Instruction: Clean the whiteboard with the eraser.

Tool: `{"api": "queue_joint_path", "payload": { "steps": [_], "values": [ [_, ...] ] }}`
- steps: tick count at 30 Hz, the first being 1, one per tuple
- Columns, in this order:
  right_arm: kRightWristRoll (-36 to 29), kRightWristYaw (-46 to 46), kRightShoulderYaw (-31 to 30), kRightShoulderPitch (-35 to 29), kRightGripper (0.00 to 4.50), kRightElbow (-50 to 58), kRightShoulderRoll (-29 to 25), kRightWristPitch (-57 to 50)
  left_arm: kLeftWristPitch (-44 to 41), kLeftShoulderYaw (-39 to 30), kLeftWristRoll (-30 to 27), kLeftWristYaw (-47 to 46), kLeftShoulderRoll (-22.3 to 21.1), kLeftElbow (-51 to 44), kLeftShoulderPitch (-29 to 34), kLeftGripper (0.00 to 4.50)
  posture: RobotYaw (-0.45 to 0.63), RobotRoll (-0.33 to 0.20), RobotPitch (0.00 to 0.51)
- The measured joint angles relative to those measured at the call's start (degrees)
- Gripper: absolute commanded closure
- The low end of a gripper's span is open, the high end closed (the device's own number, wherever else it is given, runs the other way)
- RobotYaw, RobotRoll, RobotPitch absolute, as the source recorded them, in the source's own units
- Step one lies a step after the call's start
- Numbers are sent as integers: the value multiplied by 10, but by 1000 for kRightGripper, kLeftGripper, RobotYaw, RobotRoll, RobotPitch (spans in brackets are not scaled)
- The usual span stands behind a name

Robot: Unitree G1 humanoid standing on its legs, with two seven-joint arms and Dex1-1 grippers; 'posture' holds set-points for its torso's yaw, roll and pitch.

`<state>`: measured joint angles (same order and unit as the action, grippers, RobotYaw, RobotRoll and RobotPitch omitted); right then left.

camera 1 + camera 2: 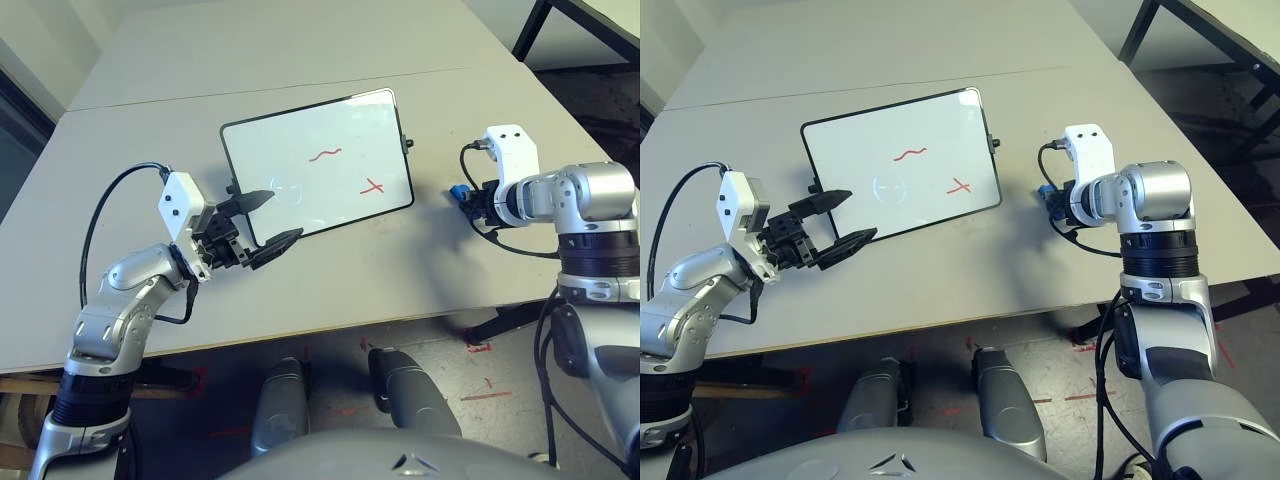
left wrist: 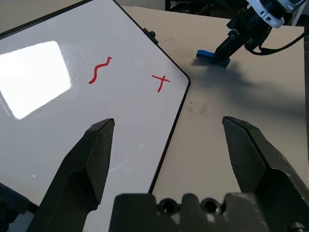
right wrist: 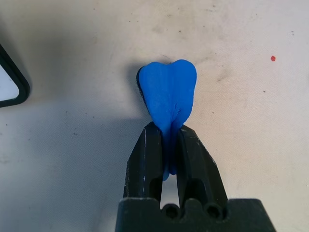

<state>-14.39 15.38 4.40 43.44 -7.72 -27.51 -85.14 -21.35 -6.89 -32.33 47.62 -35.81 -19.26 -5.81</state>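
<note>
Left gripper (image 1: 286, 214), spread, at whiteboard's (image 1: 250, 150) seven o'clock; right gripper (image 3: 169, 126), clamped on eraser (image 3: 169, 92). Step: apparently pickup. Next: lift, carry towards ten o'clock.

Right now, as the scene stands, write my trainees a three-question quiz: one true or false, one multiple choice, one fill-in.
1. True or false: the right end effector grips the blue eraser.
2. Which marks are on the whiteboard?
A) a green circle and a star
B) a red wavy line and a red X
C) three blue arrows
3. Fill in: the fingers of the left end effector are ____ (open or shut).
Key: 1 true; 2 B; 3 open.
</note>
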Motion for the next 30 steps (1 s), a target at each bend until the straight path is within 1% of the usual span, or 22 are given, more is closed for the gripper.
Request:
{"api": "queue_joint_path", "payload": {
  "steps": [1,5,8,10,12,15,21,26,30],
  "values": [
    [0,6,-11,-2,4303,3,-6,5,0,0,1,0,0,0,-1,0,-58,0,115],
    [-1,60,-85,-10,4306,31,-51,61,2,0,4,0,0,1,-2,0,-67,0,113],
    [14,113,-159,-3,4307,60,-104,135,3,0,6,3,-1,5,-5,0,-72,0,111],
    [40,148,-207,20,4334,80,-139,198,3,1,7,6,-3,12,-8,0,-75,0,111],
    [79,181,-254,45,4364,92,-169,276,3,1,8,7,-4,20,-15,0,-80,0,109],
    [146,223,-313,75,4376,99,-195,374,3,1,9,9,-5,22,-21,0,-82,0,107],
    [252,301,-377,101,4377,116,-200,498,4,1,14,13,-8,25,-26,0,-80,0,104],
    [328,329,-397,103,4382,128,-190,555,5,1,19,17,-11,27,-28,0,-71,0,102],
    [380,340,-398,95,4383,143,-182,575,6,1,22,17,-12,28,-28,0,-68,0,104]
  ]
}}
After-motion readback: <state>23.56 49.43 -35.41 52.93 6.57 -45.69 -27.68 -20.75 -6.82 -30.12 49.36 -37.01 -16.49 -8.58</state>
